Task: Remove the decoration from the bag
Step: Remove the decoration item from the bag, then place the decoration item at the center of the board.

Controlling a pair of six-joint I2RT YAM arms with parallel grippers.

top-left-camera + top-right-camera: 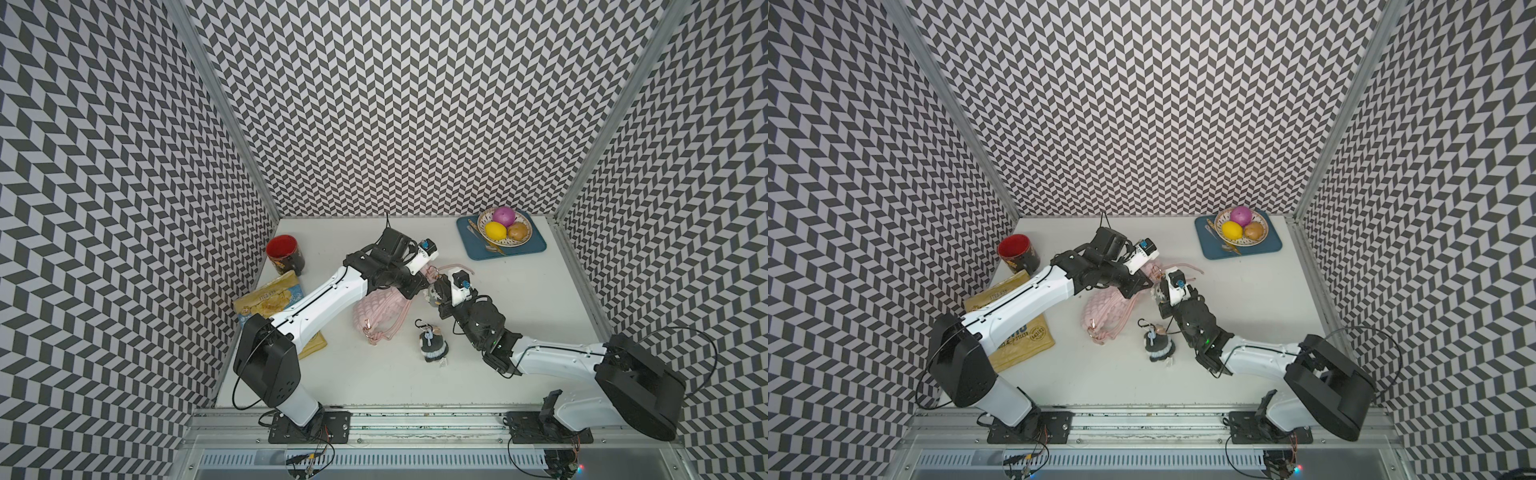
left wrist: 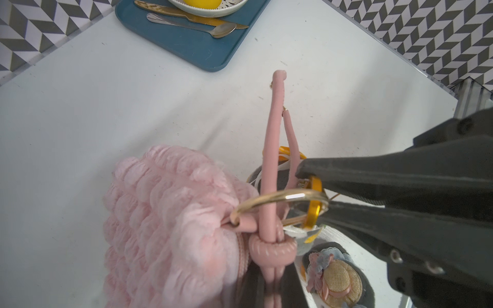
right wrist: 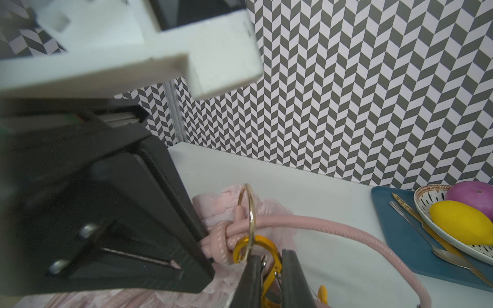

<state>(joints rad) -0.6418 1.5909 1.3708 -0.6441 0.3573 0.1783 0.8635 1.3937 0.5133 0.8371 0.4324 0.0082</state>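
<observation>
One dark doll-like charm (image 1: 433,345) with a black hook lies nearest the table's (image 1: 519,332) front edge, apart from the pink quilted bag (image 1: 376,309). The bag lies mid-table just behind it, and a yellow chips packet (image 1: 270,301) sits to the left under the left arm. At the bag's far end, the left pincer (image 2: 269,286) is clamped on the cord strap (image 2: 272,149) beside its knot. The right pincer (image 3: 269,264) is closed on the orange carabiner (image 2: 312,208), which is hooked through the bag's gold ring (image 3: 250,210). A small straw-hat decoration (image 2: 334,282) sits close by. Farther back stands a red mug (image 1: 284,253). In the far right corner a blue tray (image 1: 536,245) carries a bowl (image 1: 483,222) of fruit.
</observation>
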